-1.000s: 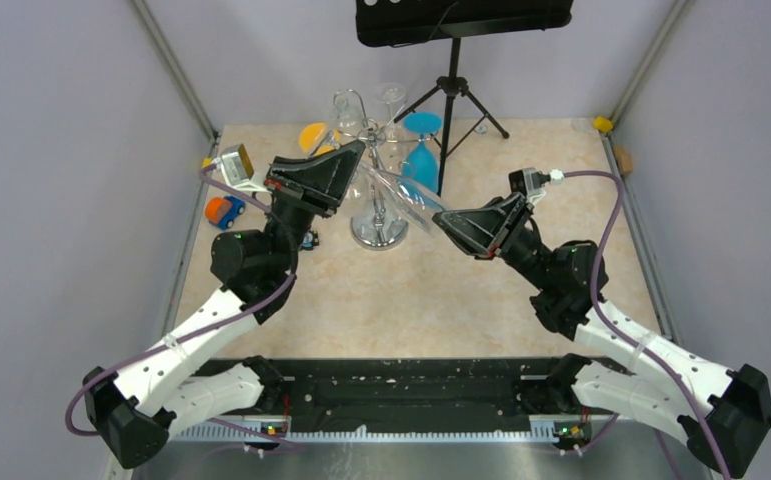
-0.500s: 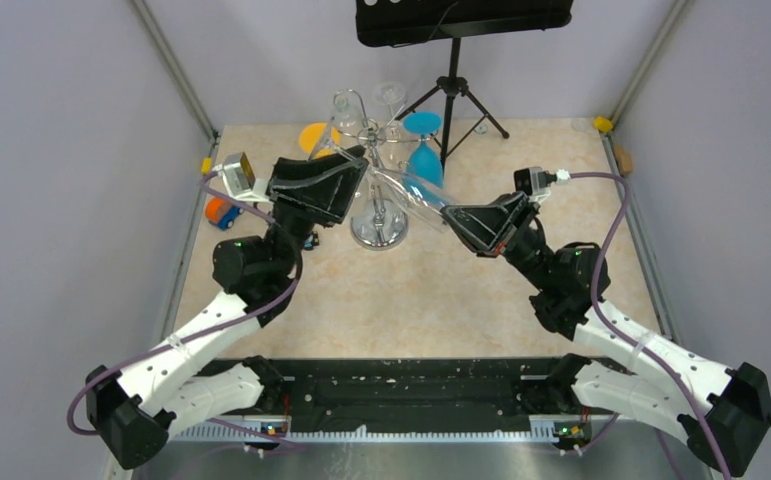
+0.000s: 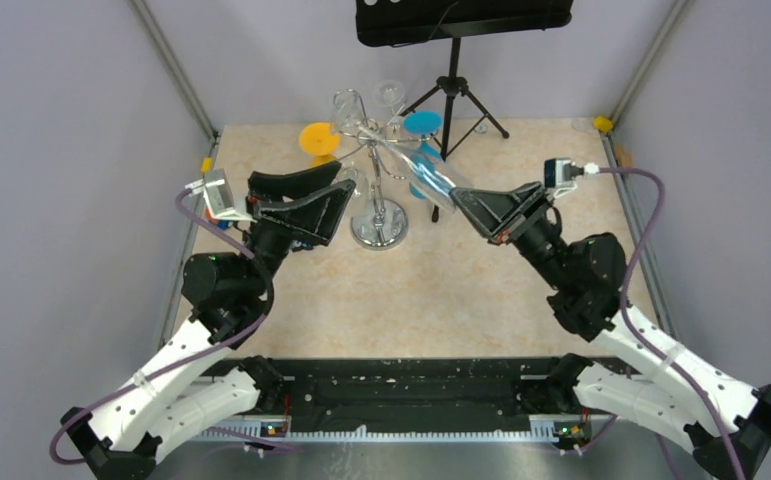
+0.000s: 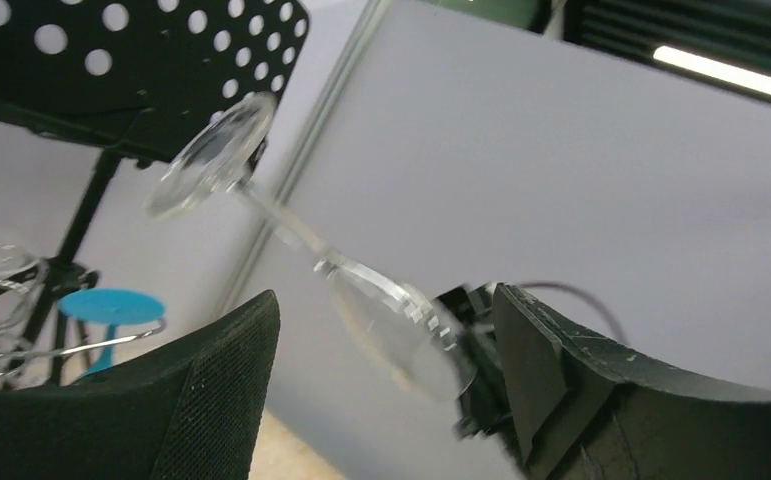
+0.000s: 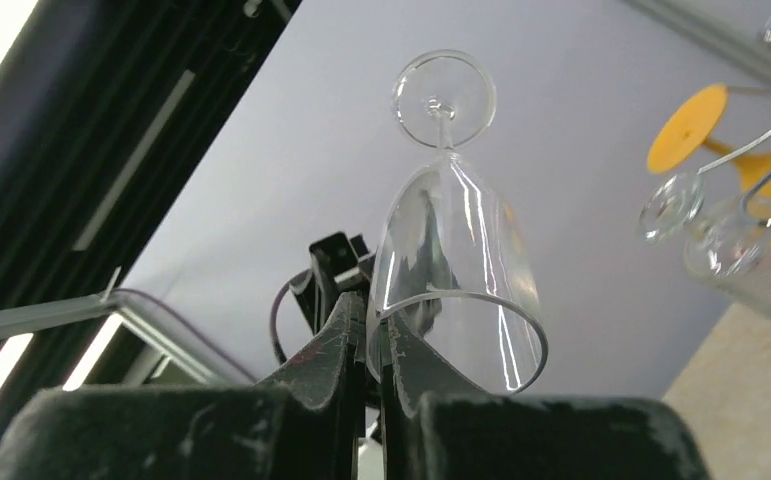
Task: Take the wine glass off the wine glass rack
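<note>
the wine glass is pinched at its rim by the right pincer, stem aimed at the wine glass rack; the left pincer is spread, empty.

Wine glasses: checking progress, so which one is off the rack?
The clear glass pinched by its rim in the right pincer; the blue, orange and other clear glasses hang on the rack.

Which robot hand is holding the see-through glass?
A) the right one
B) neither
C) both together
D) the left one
A: the right gripper is pinched shut on the rim of the clear wine glass, while the left gripper stands open, gripping nothing.
</note>
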Controlling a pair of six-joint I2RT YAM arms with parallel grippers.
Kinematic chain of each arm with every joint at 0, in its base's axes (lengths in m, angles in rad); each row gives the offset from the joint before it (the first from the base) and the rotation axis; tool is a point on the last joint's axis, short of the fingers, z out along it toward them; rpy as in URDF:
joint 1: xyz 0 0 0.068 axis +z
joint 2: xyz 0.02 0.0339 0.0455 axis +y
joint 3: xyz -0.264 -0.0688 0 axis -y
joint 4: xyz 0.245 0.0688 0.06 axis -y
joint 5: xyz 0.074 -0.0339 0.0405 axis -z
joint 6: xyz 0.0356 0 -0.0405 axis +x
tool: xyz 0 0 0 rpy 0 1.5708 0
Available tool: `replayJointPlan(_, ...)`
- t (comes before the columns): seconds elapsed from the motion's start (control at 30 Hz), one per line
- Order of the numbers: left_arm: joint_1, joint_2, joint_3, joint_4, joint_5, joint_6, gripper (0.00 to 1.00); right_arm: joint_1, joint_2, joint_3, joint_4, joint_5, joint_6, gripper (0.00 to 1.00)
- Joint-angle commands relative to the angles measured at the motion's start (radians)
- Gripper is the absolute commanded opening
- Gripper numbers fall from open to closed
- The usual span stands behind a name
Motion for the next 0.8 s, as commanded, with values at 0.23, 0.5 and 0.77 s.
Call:
replayJointPlan(0.23,-0.003,-0.107,0.083,-0.634,-0.193,0.372,0.89,0.009,-0.136,0.565,-1.077,0.468,-0.646,0.00)
replayJointPlan(0.5,-0.003,-0.094,0.187,-0.904,-0.298,0.422,0.89,0.009,-0.066,0.782,-1.554,0.820,-0.816,0.00)
replayJointPlan(0.77,-0.003,-0.103,0.201,-0.959,-0.280,0.410,0.88,0.009,0.116,0.852,-1.786,0.981,-0.882,0.00)
